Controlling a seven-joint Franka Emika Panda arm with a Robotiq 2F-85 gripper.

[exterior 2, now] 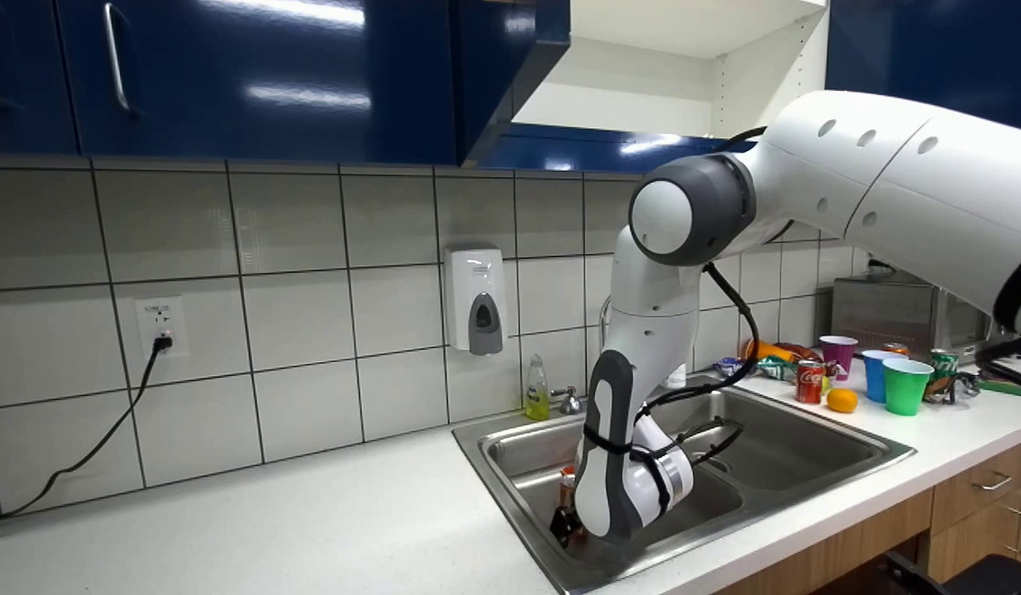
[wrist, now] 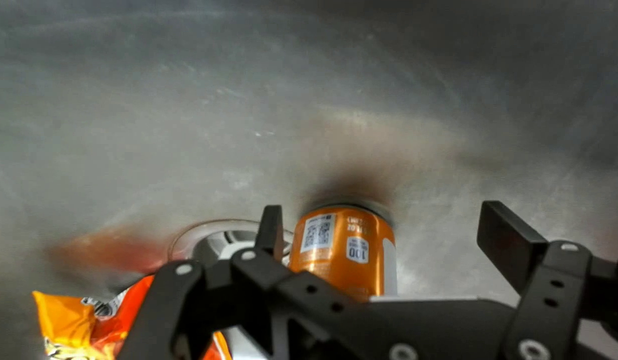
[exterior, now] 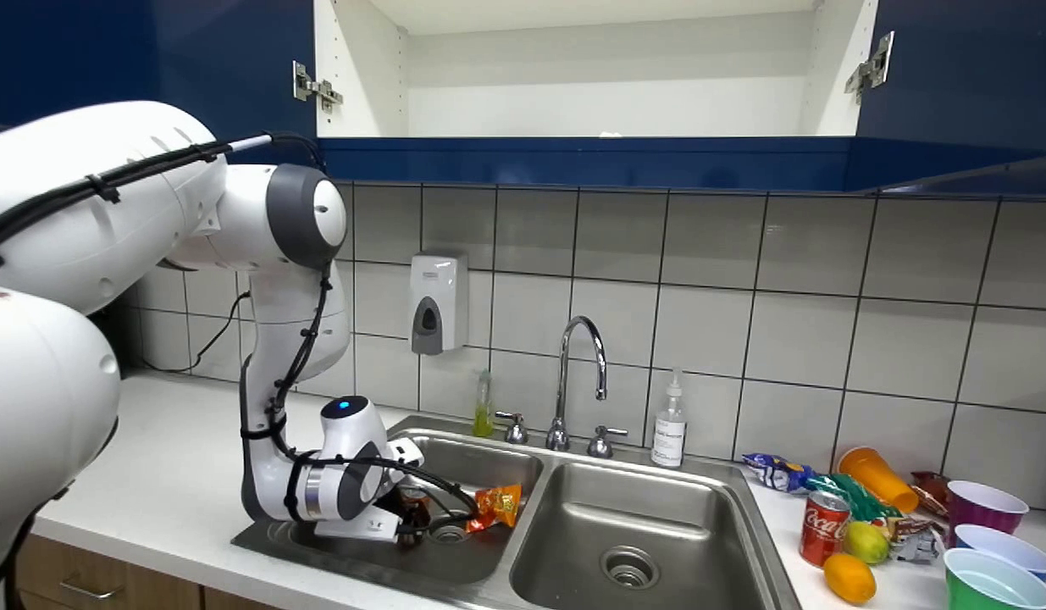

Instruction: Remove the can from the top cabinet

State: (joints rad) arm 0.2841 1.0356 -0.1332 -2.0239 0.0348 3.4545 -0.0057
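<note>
The orange can (wrist: 346,250) stands in the left sink basin, near the drain. Its lower part is hidden by my gripper in the wrist view. It also shows partly beside the gripper in an exterior view (exterior 2: 567,487). My gripper (wrist: 381,225) is open and low in the basin, with the can between its fingers. The can is close to the left finger, and a wide gap separates it from the right finger. The top cabinet (exterior: 607,63) is open above the sink, with a white interior and dark-blue doors; it also shows in an exterior view (exterior 2: 642,91).
An orange-red snack bag (exterior: 495,507) lies in the same basin by the drain (wrist: 208,245). The faucet (exterior: 565,381) and soap bottle (exterior: 670,424) stand behind the sink. A red Coca-Cola can (exterior: 825,527), cups, fruit and wrappers crowd the counter beyond the right basin.
</note>
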